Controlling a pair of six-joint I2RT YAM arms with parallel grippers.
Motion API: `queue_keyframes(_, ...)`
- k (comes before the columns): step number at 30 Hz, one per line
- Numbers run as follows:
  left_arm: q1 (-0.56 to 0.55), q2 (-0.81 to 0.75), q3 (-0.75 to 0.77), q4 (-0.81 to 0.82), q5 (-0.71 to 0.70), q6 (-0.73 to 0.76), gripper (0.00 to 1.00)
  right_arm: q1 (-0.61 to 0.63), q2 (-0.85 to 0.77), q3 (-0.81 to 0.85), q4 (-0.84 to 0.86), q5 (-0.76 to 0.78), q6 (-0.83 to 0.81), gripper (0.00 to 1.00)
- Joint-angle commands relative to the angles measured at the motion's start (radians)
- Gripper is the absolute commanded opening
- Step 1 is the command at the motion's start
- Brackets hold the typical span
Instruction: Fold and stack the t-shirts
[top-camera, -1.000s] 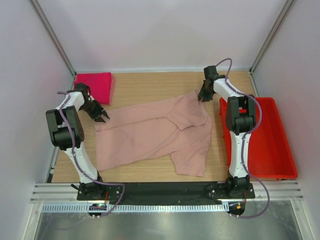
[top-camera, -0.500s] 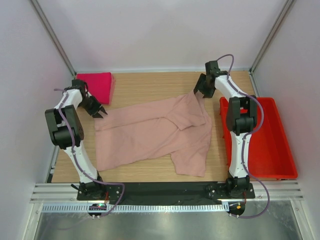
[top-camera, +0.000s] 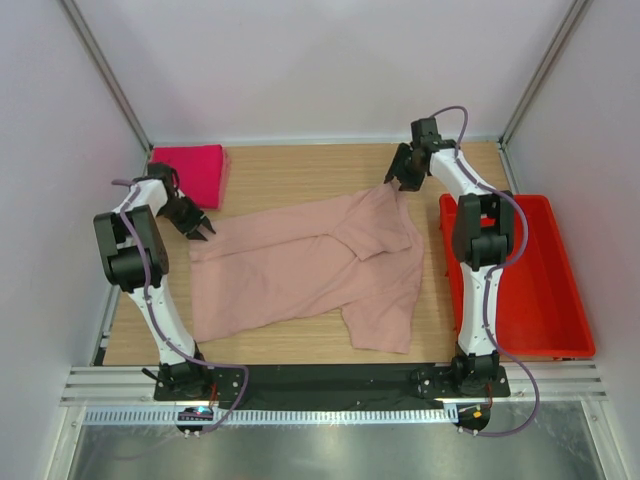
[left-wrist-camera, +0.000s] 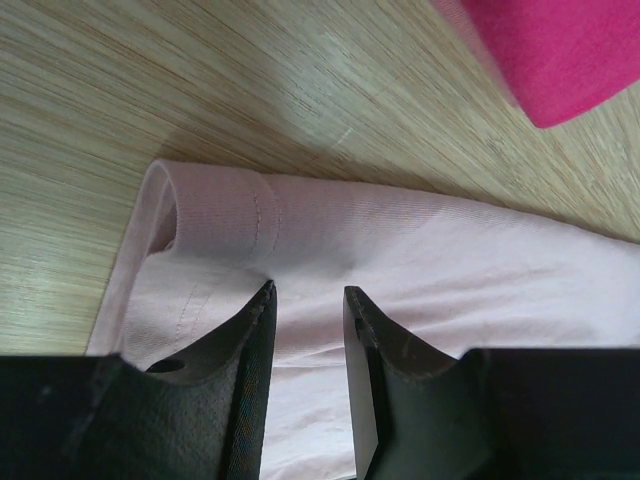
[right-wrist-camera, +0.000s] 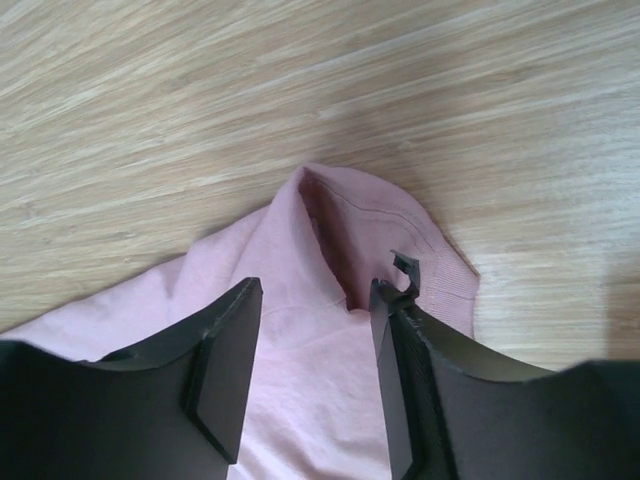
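Wooden table (top-camera: 300, 165), pale pink t-shirt (top-camera: 300, 270) spread rumpled across its middle, folded magenta t-shirt (top-camera: 190, 170) beyond that shirt's left end, red bin (top-camera: 540, 290) just right of it.

Two t-shirts are lying on one wooden table (top-camera: 300, 165): one pale pink shirt (top-camera: 300, 270) and one magenta shirt (top-camera: 190, 170). One red bin (top-camera: 540, 300) is sitting alongside. Two grippers are hanging there, the left gripper (top-camera: 203, 232) and the right gripper (top-camera: 392, 183).

Bright, even light casts soft shadows beyond the left gripper (left-wrist-camera: 308, 290) on the table (left-wrist-camera: 200, 80).

Red bin (top-camera: 545, 300) sits right of wooden tabletop (top-camera: 300, 168).
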Motion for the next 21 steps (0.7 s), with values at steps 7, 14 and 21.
queue_keyframes(7, 0.008, 0.034, 0.037, 0.006, -0.021, 0.022, 0.34, -0.006, 0.044, 0.037, 0.037, -0.062, 0.001, 0.41)
queue_keyframes(14, 0.009, 0.043, 0.031, 0.004, -0.034, 0.031, 0.34, -0.01, 0.049, 0.053, -0.002, 0.008, 0.006, 0.15)
queue_keyframes(21, 0.017, 0.049, 0.02, 0.009, -0.039, 0.04, 0.34, -0.035, 0.015, -0.007, -0.035, 0.144, -0.001, 0.01)
